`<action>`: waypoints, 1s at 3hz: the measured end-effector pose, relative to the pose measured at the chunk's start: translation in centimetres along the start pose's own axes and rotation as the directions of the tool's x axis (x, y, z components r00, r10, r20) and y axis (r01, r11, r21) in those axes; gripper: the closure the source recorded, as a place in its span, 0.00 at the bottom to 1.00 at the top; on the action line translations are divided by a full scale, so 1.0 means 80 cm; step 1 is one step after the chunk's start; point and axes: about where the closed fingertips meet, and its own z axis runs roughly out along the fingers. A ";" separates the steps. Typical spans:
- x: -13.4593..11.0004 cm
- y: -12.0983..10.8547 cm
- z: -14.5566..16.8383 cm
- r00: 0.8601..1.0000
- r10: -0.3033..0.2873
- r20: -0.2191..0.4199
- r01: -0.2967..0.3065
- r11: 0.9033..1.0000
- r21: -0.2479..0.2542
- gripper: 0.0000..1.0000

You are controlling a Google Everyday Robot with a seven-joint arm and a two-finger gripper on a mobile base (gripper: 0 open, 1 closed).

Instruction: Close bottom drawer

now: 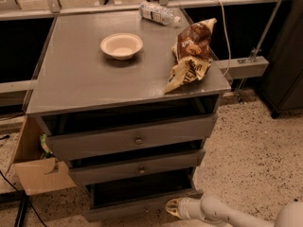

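The grey cabinet has three drawers, all pulled out a little. The bottom drawer (142,205) is the lowest and slimmest; its front panel juts out near the floor and its dark interior shows above it. Its knob is faintly visible. My gripper (173,207) is at the end of the white arm, low at the bottom right, right at the right end of the bottom drawer's front. Above are the middle drawer (137,167) and the top drawer (135,137), each with a small round knob.
On the cabinet top (80,79) stand a white bowl (121,45), a brown chip bag (191,53) at the right edge and a plastic water bottle (158,13) at the back. A cardboard box (40,174) stands at the cabinet's left on the speckled floor.
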 end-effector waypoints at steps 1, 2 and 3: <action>-0.007 -0.014 0.009 0.999 -0.047 0.020 0.046 0.998 0.038 1.00; -0.013 -0.029 0.025 0.995 -0.088 0.039 0.086 0.994 0.064 1.00; -0.015 -0.042 0.038 0.993 -0.111 0.050 0.107 0.991 0.077 1.00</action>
